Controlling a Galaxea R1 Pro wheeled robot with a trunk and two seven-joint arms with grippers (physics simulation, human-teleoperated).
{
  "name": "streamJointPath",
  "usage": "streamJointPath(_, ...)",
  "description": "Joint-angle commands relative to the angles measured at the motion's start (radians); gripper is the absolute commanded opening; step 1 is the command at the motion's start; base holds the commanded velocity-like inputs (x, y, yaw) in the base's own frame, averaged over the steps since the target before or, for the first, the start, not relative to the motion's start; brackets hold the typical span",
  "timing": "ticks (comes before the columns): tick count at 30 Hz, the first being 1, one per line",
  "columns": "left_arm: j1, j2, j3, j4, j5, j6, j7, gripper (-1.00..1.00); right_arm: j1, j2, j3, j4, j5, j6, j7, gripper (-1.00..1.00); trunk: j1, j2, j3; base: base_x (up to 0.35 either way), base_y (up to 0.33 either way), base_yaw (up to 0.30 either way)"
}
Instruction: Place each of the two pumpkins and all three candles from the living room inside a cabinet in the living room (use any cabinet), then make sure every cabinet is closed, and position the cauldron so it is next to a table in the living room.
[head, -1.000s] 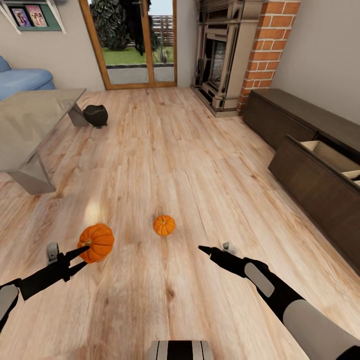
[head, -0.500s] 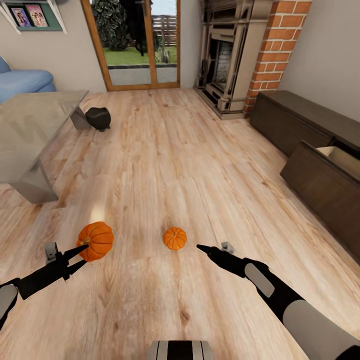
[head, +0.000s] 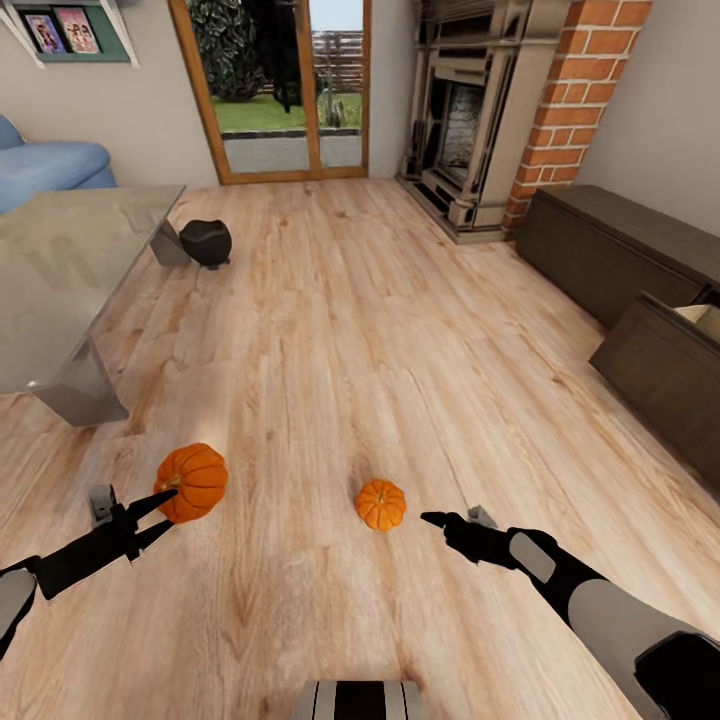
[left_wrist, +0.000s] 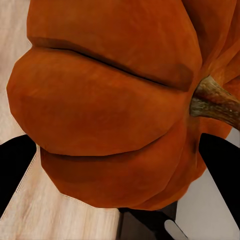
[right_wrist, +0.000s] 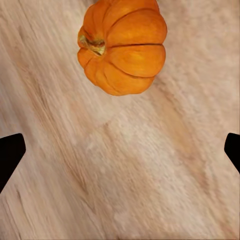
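Jaws of the left gripper (head: 168, 507) still clamp one pumpkin (head: 192, 482); the right gripper (head: 437, 519), spread wide and empty, has dropped beside the floor pumpkin (head: 381, 504), ready to grab.

Your head camera looks forward and down over the plank floor (head: 330, 330), taking in the room from the coffee table (head: 60, 270) at its left to the cabinet (head: 610, 260) at its right, both arms low in frame. Your left wrist camera sits very close behind the held pumpkin (left_wrist: 110, 100), which the head view shows at the left claw (head: 165, 510). Your right wrist camera faces the floor from above, sharing the second pumpkin (right_wrist: 122, 47) with the head view, just beside the right claw (head: 432, 520).
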Motion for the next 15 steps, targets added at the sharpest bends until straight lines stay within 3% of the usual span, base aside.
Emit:
streamJointPath(1, -0.001, 0.000, 0.002, 0.000, 0.011, 0.009, -0.003, -1.00, -0.002, -0.001, 0.004, 0.004, -0.004, -0.006, 0.001, 1.00, 0.000, 0.000, -0.001, 0.225, 0.223, 0.000)
streamJointPath(5, -0.001, 0.001, 0.002, 0.000, 0.011, 0.009, -0.004, -1.00, -0.004, 0.003, 0.004, 0.011, -0.003, -0.033, -0.001, 1.00, 0.000, 0.000, -0.001, 0.121, 0.116, 0.000)
streamJointPath(15, -0.001, 0.000, 0.002, -0.002, 0.012, 0.009, -0.006, -1.00, -0.004, -0.002, 0.004, 0.012, -0.003, -0.058, -0.002, 1.00, 0.000, 0.000, -0.001, 0.010, 0.009, 0.000)
